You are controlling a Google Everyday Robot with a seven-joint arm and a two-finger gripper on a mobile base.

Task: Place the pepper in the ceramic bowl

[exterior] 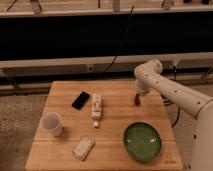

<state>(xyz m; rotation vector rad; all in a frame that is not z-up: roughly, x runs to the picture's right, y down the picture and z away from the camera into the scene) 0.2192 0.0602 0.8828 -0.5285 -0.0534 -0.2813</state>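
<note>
Nearest the camera, the bowl (142,141) sits on the right front part of the desk (115,160), mouth up and with nothing in it. To its left along the front lie a pale packet (83,147) and, a little further back, a whitish cup (52,123). Mid-desk are a white block (96,106) and a dark phone (81,100), both well to the left of where the work is.

The pepper (137,101) is behind the bowl, near the desk's right rear part, with bare wood between the two. It shows as a short dark red stroke whose long axis runs roughly near-to-far in this view. Whether it lies flat or is tipped up I cannot tell.

The gripper (137,95) hangs straight over it, pointing down from the bent white arm (170,90) that reaches in from the right. Its fingers are spread wide and hold nothing. Their tips are still well above the pepper. A clear gap remains.

So the pepper lies directly below the fingers, not off to a side, and the coming move looks like a plain drop and close. The fingers should pinch across the thin width rather than along the length. The bowl then lies toward the camera and slightly right of the grasp point.
</note>
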